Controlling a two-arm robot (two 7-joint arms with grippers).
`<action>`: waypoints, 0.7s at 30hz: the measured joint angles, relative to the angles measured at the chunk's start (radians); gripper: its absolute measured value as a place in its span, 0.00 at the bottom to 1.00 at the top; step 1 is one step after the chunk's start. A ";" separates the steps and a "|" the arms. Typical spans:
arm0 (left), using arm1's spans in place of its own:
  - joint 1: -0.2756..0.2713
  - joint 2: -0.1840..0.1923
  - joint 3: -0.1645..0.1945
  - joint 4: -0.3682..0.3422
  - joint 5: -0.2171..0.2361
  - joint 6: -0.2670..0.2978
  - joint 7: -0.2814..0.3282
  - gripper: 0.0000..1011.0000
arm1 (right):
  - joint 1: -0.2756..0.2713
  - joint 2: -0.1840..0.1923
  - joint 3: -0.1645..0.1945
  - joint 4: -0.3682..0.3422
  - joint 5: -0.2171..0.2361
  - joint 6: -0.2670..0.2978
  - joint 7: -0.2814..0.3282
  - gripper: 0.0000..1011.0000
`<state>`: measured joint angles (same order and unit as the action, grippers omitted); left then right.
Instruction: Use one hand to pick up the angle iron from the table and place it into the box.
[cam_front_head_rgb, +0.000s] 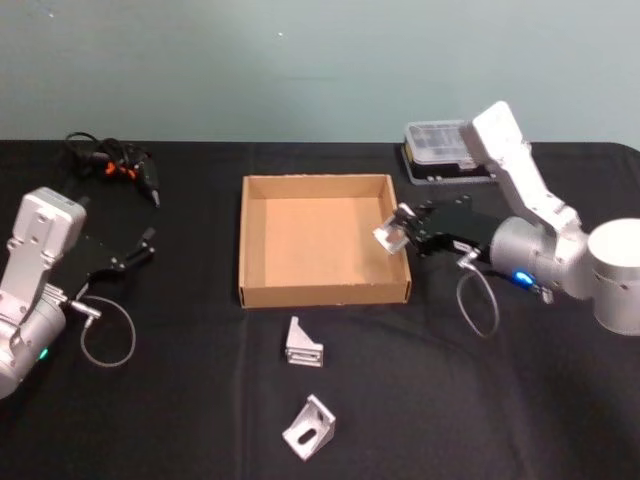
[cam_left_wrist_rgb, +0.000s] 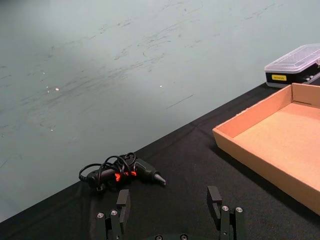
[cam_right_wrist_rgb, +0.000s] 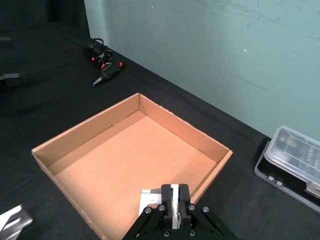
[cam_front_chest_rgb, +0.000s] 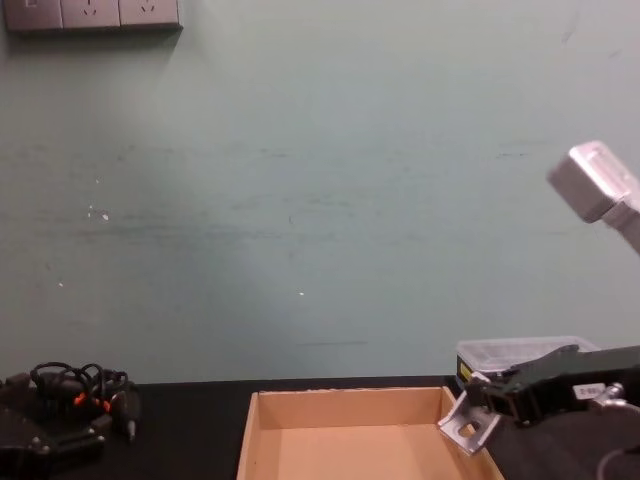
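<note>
Our right hand (cam_front_head_rgb: 402, 226) pinches an angle iron (cam_front_head_rgb: 389, 238) over the box (cam_front_head_rgb: 325, 292) edge. Our left hand (cam_front_head_rgb: 148, 246) sits open. Two spare irons (cam_front_head_rgb: 303, 345) lie on the table (cam_front_head_rgb: 190, 400).

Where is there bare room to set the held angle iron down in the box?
The box floor is bare from wall to wall; the right tool holds its angle iron at the right wall. Crowded: the table strip before the front wall, where two loose angle irons lie.

Right tool (cam_front_head_rgb: 402, 228) tight on an angle iron (cam_front_head_rgb: 389, 238), arm outstretched; left tool (cam_front_head_rgb: 148, 247) agape, arm low at the side.
</note>
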<state>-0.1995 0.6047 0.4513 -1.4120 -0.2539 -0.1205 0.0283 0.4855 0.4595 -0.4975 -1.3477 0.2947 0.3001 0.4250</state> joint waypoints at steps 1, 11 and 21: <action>0.000 0.000 0.000 0.000 0.000 0.000 0.000 1.00 | 0.006 -0.007 -0.002 0.013 -0.003 -0.003 0.002 0.09; 0.000 0.000 0.000 0.000 0.000 0.000 0.000 1.00 | 0.057 -0.082 -0.013 0.126 -0.034 -0.032 0.028 0.09; 0.000 0.000 0.000 0.000 0.000 0.000 0.000 1.00 | 0.068 -0.115 -0.020 0.170 -0.061 -0.029 0.037 0.09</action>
<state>-0.1995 0.6047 0.4513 -1.4120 -0.2539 -0.1205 0.0283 0.5540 0.3443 -0.5173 -1.1779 0.2334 0.2715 0.4625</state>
